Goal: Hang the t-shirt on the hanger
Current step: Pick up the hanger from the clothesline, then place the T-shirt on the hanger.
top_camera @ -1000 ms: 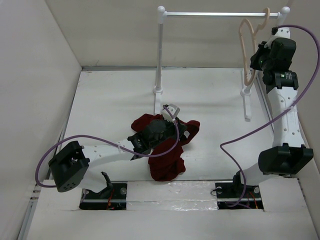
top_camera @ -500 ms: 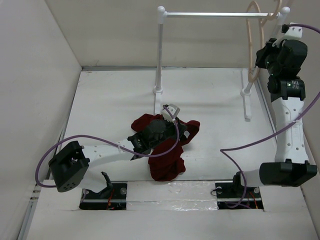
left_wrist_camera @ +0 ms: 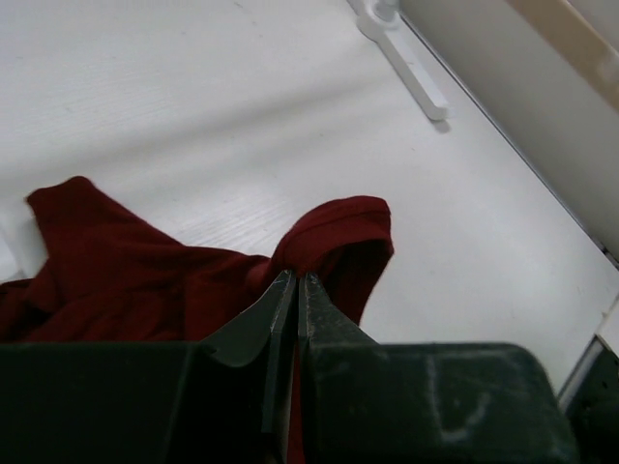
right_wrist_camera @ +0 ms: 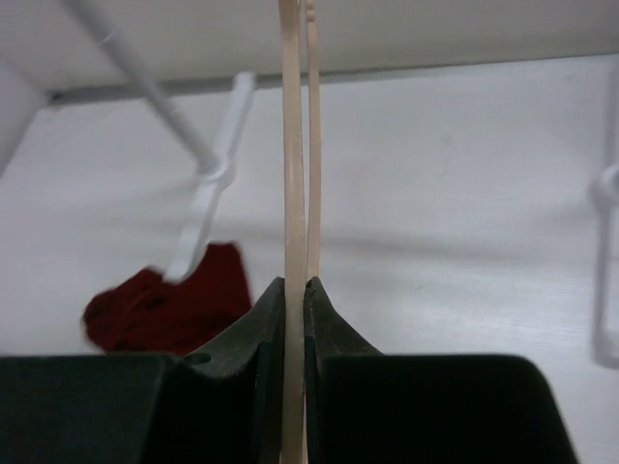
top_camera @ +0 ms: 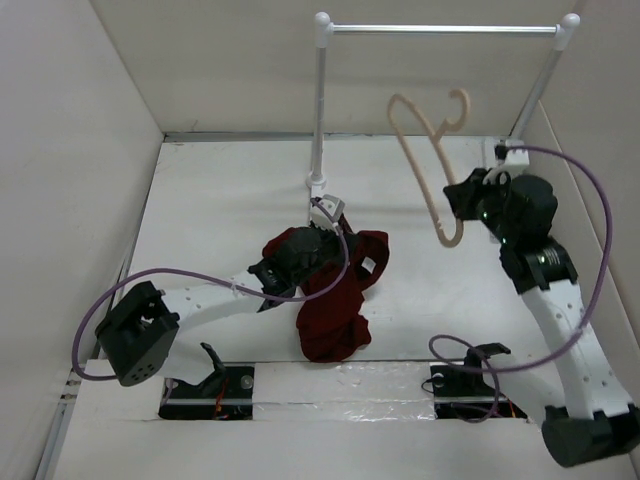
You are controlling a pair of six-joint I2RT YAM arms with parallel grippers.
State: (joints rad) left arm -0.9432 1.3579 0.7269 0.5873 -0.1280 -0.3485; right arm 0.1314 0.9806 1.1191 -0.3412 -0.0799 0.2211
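The maroon t-shirt (top_camera: 332, 305) lies crumpled on the table near the front centre. My left gripper (top_camera: 335, 240) sits over its upper part. In the left wrist view this gripper (left_wrist_camera: 295, 280) is shut on a raised fold of the t-shirt (left_wrist_camera: 334, 227). The cream hanger (top_camera: 422, 150) hangs free in the air right of centre, hook upward and off the rail. My right gripper (top_camera: 458, 212) is shut on its lower part. In the right wrist view the hanger (right_wrist_camera: 293, 145) runs straight up between the closed fingers of that gripper (right_wrist_camera: 294, 282), and the t-shirt (right_wrist_camera: 160, 311) shows blurred at lower left.
The white rail stand (top_camera: 440, 29) spans the back, with its left post (top_camera: 320, 100) just behind the t-shirt and its right post (top_camera: 538, 85) behind my right arm. A stand foot (left_wrist_camera: 406, 72) lies on the table. Side walls close in left and right.
My right arm took the hanger off the rail and swung it down and to the left over the table. The left gripper kept its hold and shifted the t-shirt slightly back.
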